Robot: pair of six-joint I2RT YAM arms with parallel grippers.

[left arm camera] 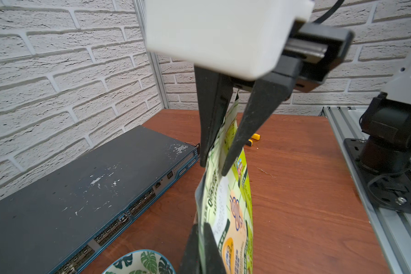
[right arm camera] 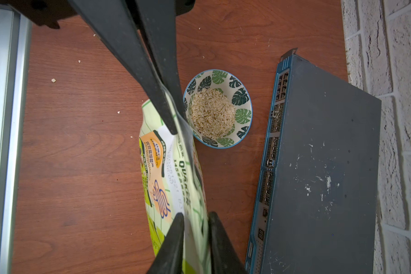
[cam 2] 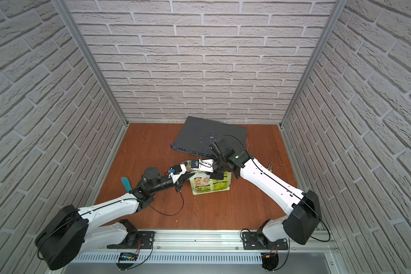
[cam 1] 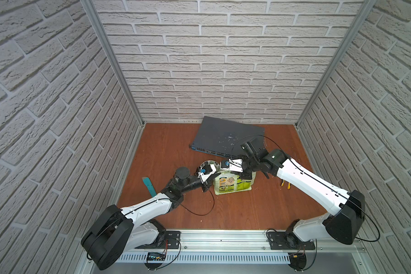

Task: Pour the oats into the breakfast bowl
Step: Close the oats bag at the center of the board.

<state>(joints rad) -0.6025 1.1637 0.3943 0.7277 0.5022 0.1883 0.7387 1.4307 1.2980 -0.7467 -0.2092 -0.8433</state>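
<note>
The breakfast bowl (right arm camera: pixel 241 95), white with green leaves and a blue rim, stands on the wooden table and holds a heap of pale oats (right arm camera: pixel 211 116). In both top views the bowl (cam 1: pixel 208 163) (cam 2: pixel 186 164) is mostly hidden behind the grippers. Beside it the light green pouch (right arm camera: pixel 166 180) (cam 1: pixel 233 186) stands upright. My left gripper (left arm camera: pixel 201 227) is shut on one end of the pouch's top edge. My right gripper (right arm camera: pixel 196 214) is at the other end, its jaws slightly apart around the edge.
A dark grey network switch (right arm camera: pixel 323 166) (cam 1: pixel 226 138) lies flat just behind the bowl, near the back wall. A teal tool (cam 1: pixel 150 186) lies at the left, yellow-handled pliers (cam 1: pixel 285 183) at the right. Loose flakes (right arm camera: pixel 53 80) dot the table.
</note>
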